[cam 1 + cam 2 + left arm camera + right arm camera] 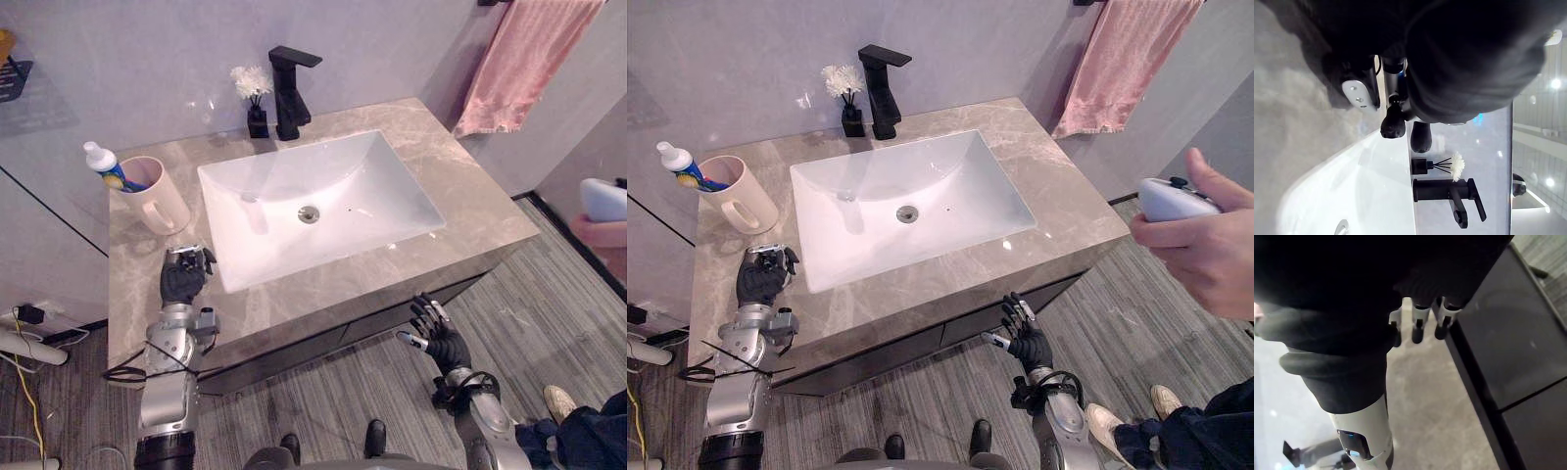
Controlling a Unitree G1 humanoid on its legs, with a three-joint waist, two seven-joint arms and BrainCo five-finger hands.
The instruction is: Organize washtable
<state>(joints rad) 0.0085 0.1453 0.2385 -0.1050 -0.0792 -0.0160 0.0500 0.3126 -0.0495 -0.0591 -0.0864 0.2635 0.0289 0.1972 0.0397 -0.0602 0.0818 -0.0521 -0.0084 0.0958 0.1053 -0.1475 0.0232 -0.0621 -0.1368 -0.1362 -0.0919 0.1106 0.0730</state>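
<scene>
Left wrist view showed you the left hand's dark-tipped fingers [1393, 125] loosely bent and a little apart, closed on nothing, with the white basin [323, 176] just past them. From the head camera you had that left hand [186, 279] resting on the marble washtable [470, 196] at its front left, just beside the basin's front left corner. Beyond it, toward the wall, stood a beige mug [152, 196] with its handle turned to the front, holding a toothpaste tube [101, 159] and a toothbrush; a bare strip of marble lay between your hand and the mug.

At the back edge, behind the basin, the black faucet [289, 93] stood upright with a small black vase [257, 119] of white flowers [253, 80] just beside it on its left.

Your right hand's fingers [1418, 330] were straight and spread, gripping nothing. The right hand [439, 338] hung below the counter's front edge, close to the dark cabinet front [1513, 347] and above the wood-look floor [529, 313].

A pink towel [519, 69] hung on the wall past the table's right end. A person's hand [1200, 240] held a white controller [1171, 199] off to that side, well apart from the washtable.
</scene>
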